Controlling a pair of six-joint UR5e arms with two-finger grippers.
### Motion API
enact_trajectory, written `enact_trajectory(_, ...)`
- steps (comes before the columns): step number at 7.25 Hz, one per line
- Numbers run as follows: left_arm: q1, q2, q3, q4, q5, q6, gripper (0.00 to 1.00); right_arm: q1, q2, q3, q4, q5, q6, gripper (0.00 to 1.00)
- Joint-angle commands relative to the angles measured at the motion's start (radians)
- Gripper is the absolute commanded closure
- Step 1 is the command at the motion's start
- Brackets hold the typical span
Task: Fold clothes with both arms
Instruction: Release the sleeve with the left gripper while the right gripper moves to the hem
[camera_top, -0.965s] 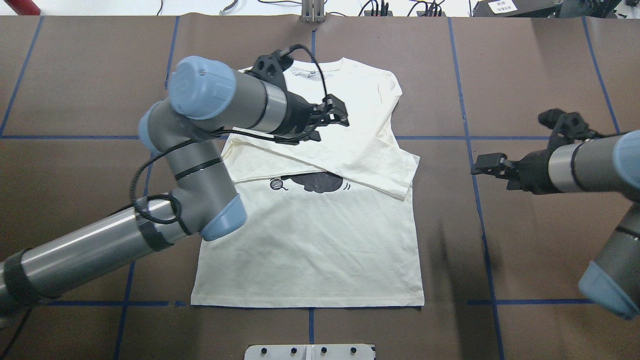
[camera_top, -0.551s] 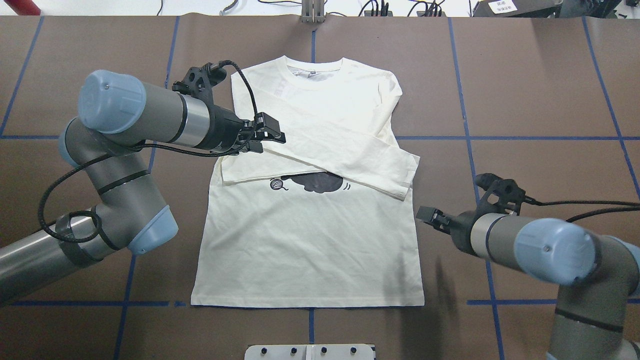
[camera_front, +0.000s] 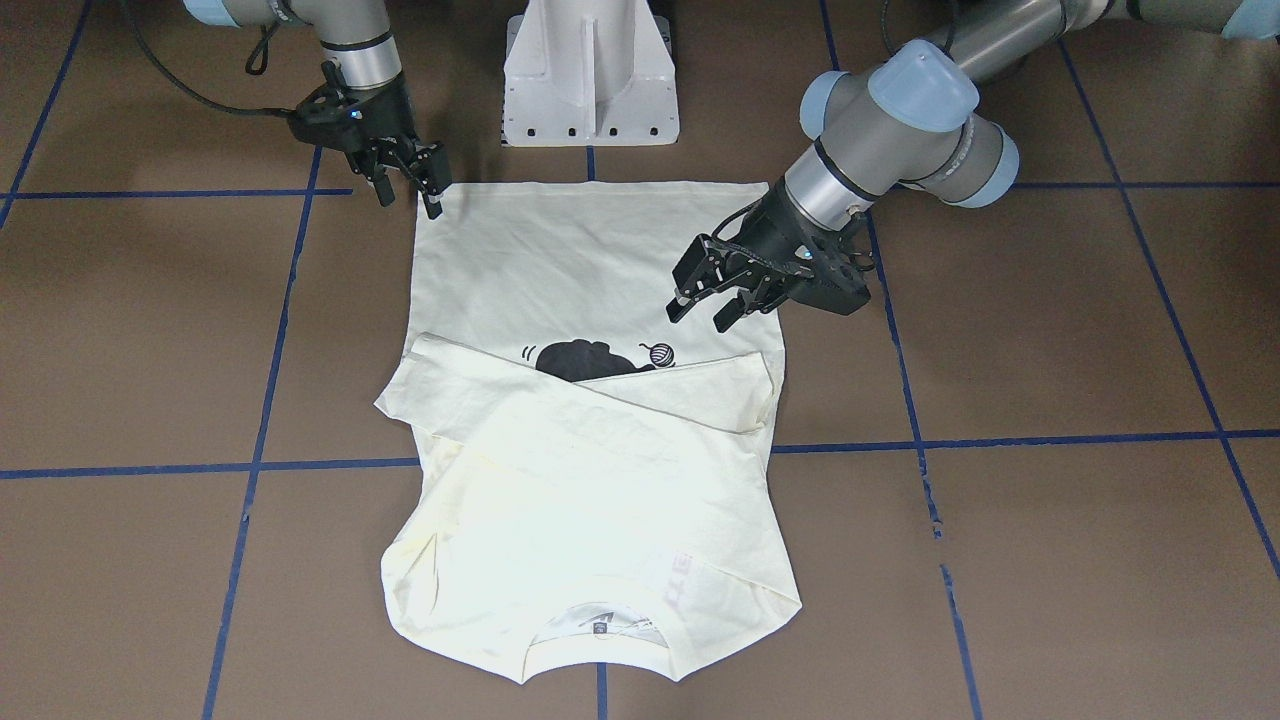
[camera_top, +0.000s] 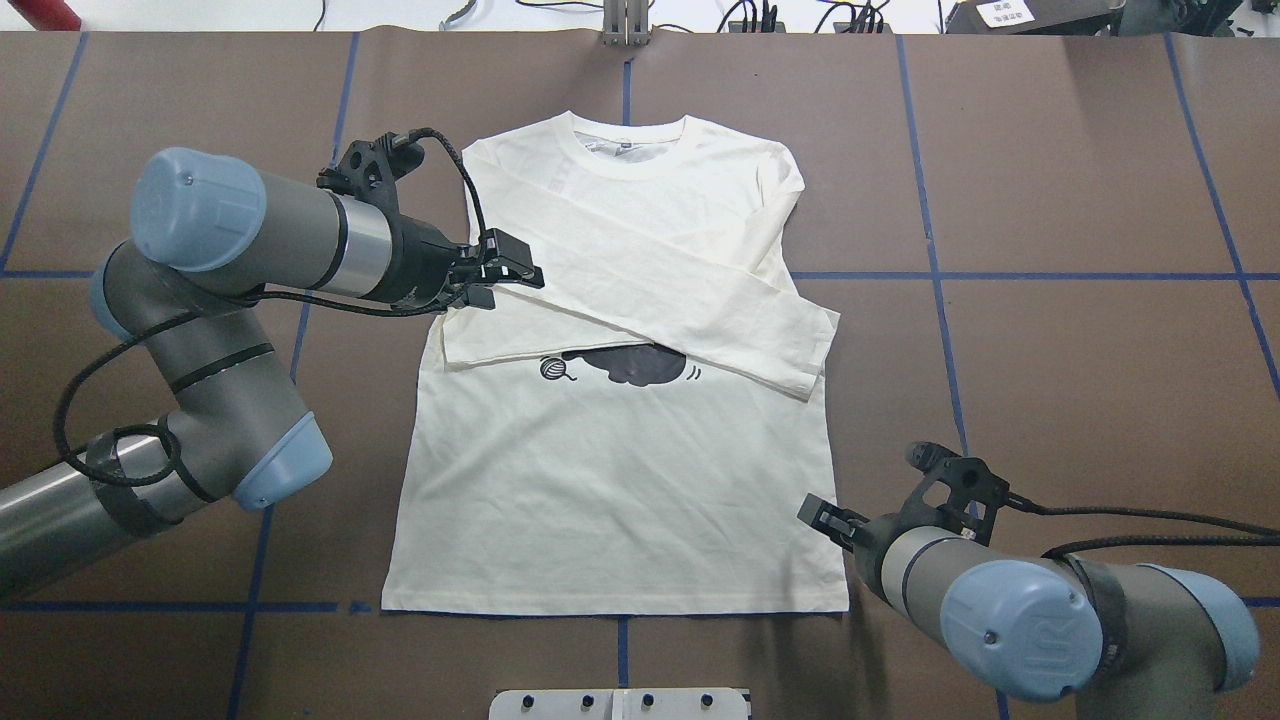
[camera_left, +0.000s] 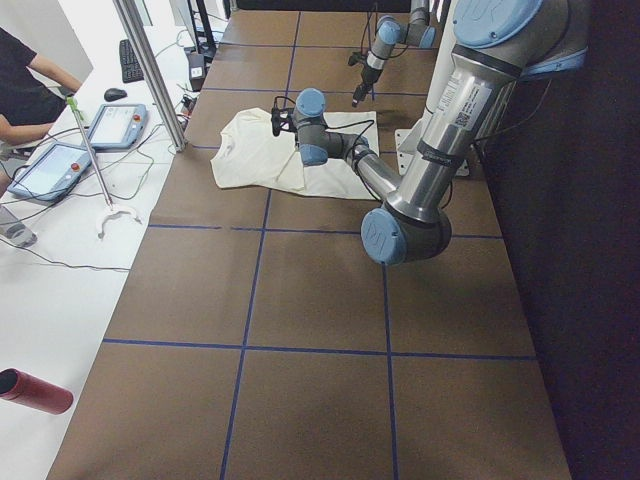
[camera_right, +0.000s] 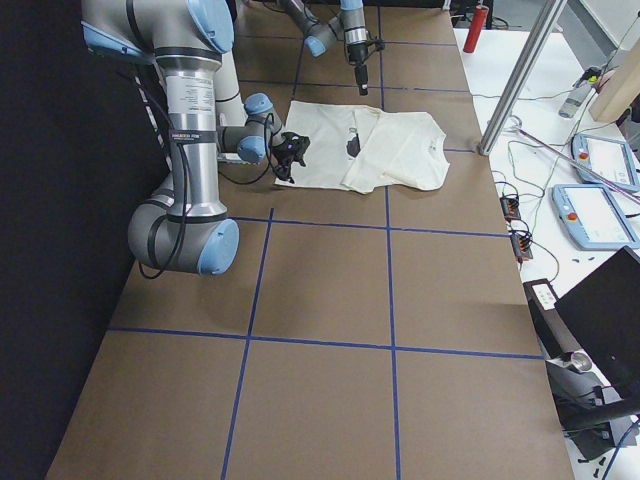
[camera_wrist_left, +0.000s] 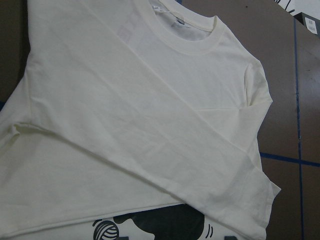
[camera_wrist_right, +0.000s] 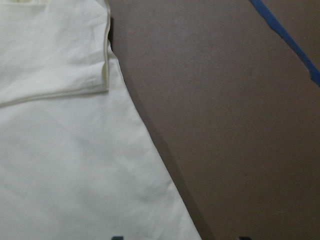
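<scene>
The cream-white long-sleeved T-shirt lies flat on the brown table, neckline at the far end. Both sleeves are folded across the chest and half cover the black cat print. My left gripper is open and empty above the shirt's left side, at the folded sleeve; it also shows in the front-facing view. My right gripper is open and empty just above the hem corner on the shirt's right side, also seen from overhead. The shirt fills the left wrist view and shows in the right wrist view.
The white metal pedestal stands at the table's near edge behind the hem. Blue tape lines grid the brown tabletop. Beyond the far edge are a metal post, tablets and a red bottle.
My left arm drew back leftward from over the chest to the shirt's left side. My right arm swung from beside the shirt's right sleeve down to its hem corner.
</scene>
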Motion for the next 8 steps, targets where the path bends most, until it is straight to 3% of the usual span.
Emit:
enact_trajectory(1, 0.000, 0.001, 0.000, -0.005, 0.002, -0.014, 0.23, -0.064, 0.018, -0.019, -0.034, -0.027, 0.035, 0.19)
enact_trajectory(3, 0.002, 0.003, 0.000, -0.011, 0.003, -0.037, 0.23, -0.104, 0.015, -0.031, -0.040, -0.027, 0.041, 0.20)
enact_trajectory(6, 0.002, 0.006, -0.006, -0.010, 0.003, -0.039, 0.23, -0.123, 0.005, -0.033, -0.040, -0.024, 0.042, 0.38)
enact_trajectory(8, 0.002, 0.004, -0.009, -0.010, 0.003, -0.055, 0.23, -0.147, 0.004, -0.033, -0.040, -0.024, 0.042, 1.00)
